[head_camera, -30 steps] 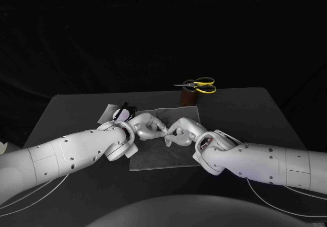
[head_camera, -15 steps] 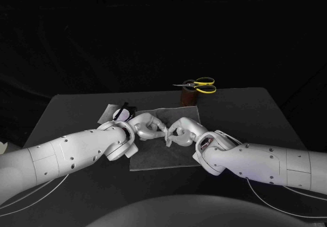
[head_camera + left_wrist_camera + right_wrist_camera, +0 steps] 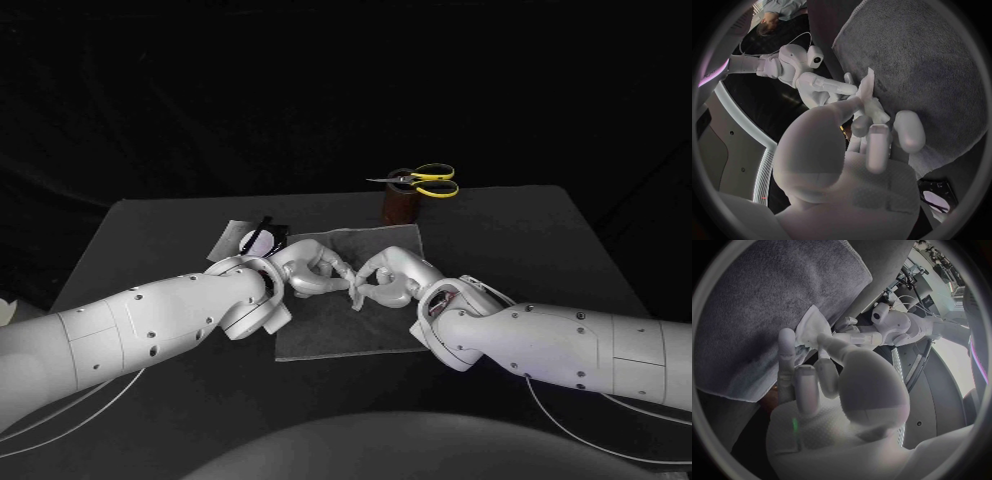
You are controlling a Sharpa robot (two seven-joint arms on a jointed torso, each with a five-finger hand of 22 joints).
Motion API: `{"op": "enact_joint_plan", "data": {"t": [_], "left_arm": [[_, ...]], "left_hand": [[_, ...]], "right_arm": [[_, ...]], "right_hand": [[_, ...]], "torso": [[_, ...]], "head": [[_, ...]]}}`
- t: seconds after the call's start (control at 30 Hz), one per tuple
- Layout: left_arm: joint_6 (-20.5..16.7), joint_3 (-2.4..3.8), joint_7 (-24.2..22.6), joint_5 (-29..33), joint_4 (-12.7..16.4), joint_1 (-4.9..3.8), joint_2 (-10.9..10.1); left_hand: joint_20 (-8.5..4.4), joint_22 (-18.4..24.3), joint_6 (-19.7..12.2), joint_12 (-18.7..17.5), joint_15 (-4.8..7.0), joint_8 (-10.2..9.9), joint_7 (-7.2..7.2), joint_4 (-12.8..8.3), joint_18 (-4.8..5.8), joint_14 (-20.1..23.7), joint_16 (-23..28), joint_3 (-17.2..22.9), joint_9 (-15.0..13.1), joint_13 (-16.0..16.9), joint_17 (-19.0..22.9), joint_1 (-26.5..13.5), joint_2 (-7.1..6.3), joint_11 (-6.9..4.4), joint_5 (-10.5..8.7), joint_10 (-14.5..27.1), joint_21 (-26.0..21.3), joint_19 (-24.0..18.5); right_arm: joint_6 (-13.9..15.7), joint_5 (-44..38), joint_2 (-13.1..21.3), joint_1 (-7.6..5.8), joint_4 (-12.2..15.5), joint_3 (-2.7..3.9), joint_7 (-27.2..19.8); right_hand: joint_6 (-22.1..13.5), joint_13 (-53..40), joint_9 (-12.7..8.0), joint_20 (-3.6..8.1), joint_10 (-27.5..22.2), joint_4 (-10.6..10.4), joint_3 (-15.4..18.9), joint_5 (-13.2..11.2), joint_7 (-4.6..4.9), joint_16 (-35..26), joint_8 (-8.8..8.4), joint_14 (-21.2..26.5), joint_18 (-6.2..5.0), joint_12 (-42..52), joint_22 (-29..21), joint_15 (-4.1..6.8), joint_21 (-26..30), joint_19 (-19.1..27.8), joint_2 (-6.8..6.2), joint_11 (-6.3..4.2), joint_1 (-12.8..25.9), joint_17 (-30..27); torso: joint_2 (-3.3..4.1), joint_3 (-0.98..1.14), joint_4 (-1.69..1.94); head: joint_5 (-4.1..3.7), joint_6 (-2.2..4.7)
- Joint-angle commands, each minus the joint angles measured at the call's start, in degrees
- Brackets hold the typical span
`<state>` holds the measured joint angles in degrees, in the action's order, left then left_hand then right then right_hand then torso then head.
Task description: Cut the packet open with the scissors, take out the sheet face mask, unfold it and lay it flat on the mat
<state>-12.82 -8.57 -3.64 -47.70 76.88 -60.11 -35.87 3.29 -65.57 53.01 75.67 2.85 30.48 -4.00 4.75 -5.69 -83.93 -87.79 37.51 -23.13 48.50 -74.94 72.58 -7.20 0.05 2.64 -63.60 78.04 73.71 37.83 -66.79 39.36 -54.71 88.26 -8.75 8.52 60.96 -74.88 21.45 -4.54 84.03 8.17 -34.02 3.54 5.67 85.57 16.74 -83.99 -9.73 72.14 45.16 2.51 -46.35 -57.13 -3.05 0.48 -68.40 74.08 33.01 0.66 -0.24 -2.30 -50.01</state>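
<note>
Over the grey mat (image 3: 346,335) my left hand (image 3: 307,268) and right hand (image 3: 389,278) meet fingertip to fingertip. Between them they pinch the folded white sheet mask (image 3: 355,293), which hangs a little above the mat. The left wrist view shows the mask (image 3: 867,89) as a narrow white fold gripped by my left hand (image 3: 873,125), with the right hand's fingers (image 3: 826,86) on its other side. In the right wrist view the mask (image 3: 811,326) fans out at the fingertips of my right hand (image 3: 807,365). The yellow-handled scissors (image 3: 423,180) lie at the back. The cut silver packet (image 3: 245,238) lies behind my left hand.
The scissors rest on a brown cylindrical holder (image 3: 398,206) near the table's far edge, just behind the mat's far right corner. The black table (image 3: 519,240) stretches bare to the right of the mat and along the front left.
My right hand has edged slightly away from me and its fingers have shifted on the mask. The left hand and the other things stay where they were.
</note>
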Motion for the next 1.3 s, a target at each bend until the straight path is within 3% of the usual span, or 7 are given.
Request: {"op": "enact_joint_plan", "data": {"t": [0.03,0.1,0.3,0.7,0.97,1.17,1.3], "left_arm": [[3.07,0.03,-2.19,3.67,0.07,0.01,-0.01],[4.38,0.03,-3.11,5.58,0.01,0.01,-0.05],[6.88,0.02,-3.68,8.54,-0.19,0.0,-0.13],[9.04,0.02,-2.89,9.85,-0.31,-0.01,-0.25],[8.91,0.02,-2.04,9.16,-0.29,-0.01,-0.34],[8.23,0.01,-1.62,8.43,-0.3,-0.01,-0.38],[7.84,0.01,-1.68,8.26,-0.29,-0.01,-0.36]], "left_hand": [[-0.11,0.71,-1.32,-1.54,0.06,-0.22,-0.12,0.26,0.12,-1.49,0.43,-0.82,-9.23,-2.9,-4.61,-0.54,0.25,0.19,0.13,2.53,-0.6,-0.73],[0.26,2.11,-3.38,-2.86,-0.59,-1.65,-1.09,0.85,-0.14,-0.68,0.81,-1.84,-8.63,-5.3,-3.29,-0.21,0.92,0.96,0.14,5.19,-1.46,-1.93],[1.02,3.21,-4.92,-4.34,-1.45,-3.35,-2.12,1.38,-0.38,0.34,1.16,-2.98,-7.57,-8.51,-1.87,0.57,1.67,1.86,0.13,9.13,-2.2,-3.08],[1.65,3.83,-4.78,-5.36,-1.97,-3.99,-2.63,-0.31,-0.59,1.12,1.29,-3.03,-6.74,-10.68,-1.03,3.42,1.86,2.35,0.13,12.37,-2.6,-3.88],[1.92,3.66,-3.88,-5.51,-2.31,-3.93,-3.15,-3.59,-0.61,1.34,1.2,-2.25,-6.26,-10.95,-0.95,5.91,0.56,2.75,0.13,13.2,-2.43,-4.05],[2.07,3.54,-3.6,-5.29,-2.48,-4.23,-3.27,-4.5,-0.6,1.47,1.2,-2.72,-5.79,-10.87,-0.78,5.58,-1.17,2.94,0.12,13.06,-2.34,-4.09],[2.09,3.49,-3.52,-5.22,-2.5,-4.25,-3.26,-4.57,-0.59,1.48,1.2,-2.82,-5.72,-10.79,-0.76,5.51,-1.34,2.95,0.12,12.98,-2.31,-4.07]], "right_arm": [[-3.4,1.46,0.07,0.0,-0.13,0.05,-0.59],[-5.0,1.53,0.13,0.0,-0.27,0.05,-0.39],[-7.16,1.56,0.25,0.0,-0.37,0.05,-0.5],[-6.23,2.03,0.44,0.0,-0.14,0.05,-1.97],[-3.88,2.67,0.62,0.0,0.05,0.04,-2.9],[-3.12,2.8,0.66,0.0,-0.07,0.05,-2.84],[-3.07,2.83,0.56,0.0,-0.1,0.05,-2.84]], "right_hand": [[-2.22,-0.15,-0.87,-0.32,-0.97,-0.83,1.88,1.14,0.79,-0.65,-1.63,0.9,-0.37,-1.55,-0.23,-1.09,0.97,1.06,-1.55,1.3,2.35,-1.57],[-4.1,0.42,-1.56,-0.89,-1.8,-1.4,3.25,1.76,1.78,-1.07,-3.17,1.8,-0.34,-2.49,-0.54,-1.85,1.74,1.6,-2.92,2.17,3.6,-2.87],[-5.13,1.05,-2.19,-1.61,-2.85,-2.02,4.85,2.38,2.46,-1.49,-4.48,2.89,-0.43,-3.5,-0.96,-2.5,2.71,2.04,-4.05,2.84,4.36,-4.27],[-4.84,0.82,-2.46,-2.03,-3.06,-2.74,6.04,3.58,2.55,-1.32,-4.92,3.07,-0.57,-3.2,-1.25,-2.74,3.37,2.14,-4.37,3.0,4.73,-3.99],[-4.41,0.33,-2.46,-2.08,-2.77,-2.98,6.32,3.8,2.45,-1.08,-4.86,2.81,-0.63,-2.51,-1.28,-2.7,3.46,2.0,-4.3,2.94,4.76,-3.42],[-3.81,0.11,-2.43,-2.08,-2.63,-3.16,6.49,3.5,2.24,-0.95,-4.71,2.71,-0.68,-2.18,-1.31,-2.59,3.54,1.84,-4.02,2.77,4.56,-3.21],[-2.88,-0.14,-2.37,-1.98,-2.48,-2.99,6.19,2.9,1.86,-0.76,-4.44,2.49,-0.74,-1.79,-1.32,-2.33,3.62,1.58,-3.23,2.44,3.49,-2.78]], "torso": [[-0.01,-0.01,-0.04],[-0.01,-0.01,-0.01],[-0.02,-0.01,-0.01],[0.02,0.01,0.0],[-0.01,0.03,-0.02],[0.01,0.03,-0.02],[0.01,0.01,-0.02]], "head": [[-0.07,0.01],[-0.11,0.01],[-0.11,0.01],[-0.1,0.01],[-0.11,0.01],[-0.16,0.01],[-0.24,0.01]]}}
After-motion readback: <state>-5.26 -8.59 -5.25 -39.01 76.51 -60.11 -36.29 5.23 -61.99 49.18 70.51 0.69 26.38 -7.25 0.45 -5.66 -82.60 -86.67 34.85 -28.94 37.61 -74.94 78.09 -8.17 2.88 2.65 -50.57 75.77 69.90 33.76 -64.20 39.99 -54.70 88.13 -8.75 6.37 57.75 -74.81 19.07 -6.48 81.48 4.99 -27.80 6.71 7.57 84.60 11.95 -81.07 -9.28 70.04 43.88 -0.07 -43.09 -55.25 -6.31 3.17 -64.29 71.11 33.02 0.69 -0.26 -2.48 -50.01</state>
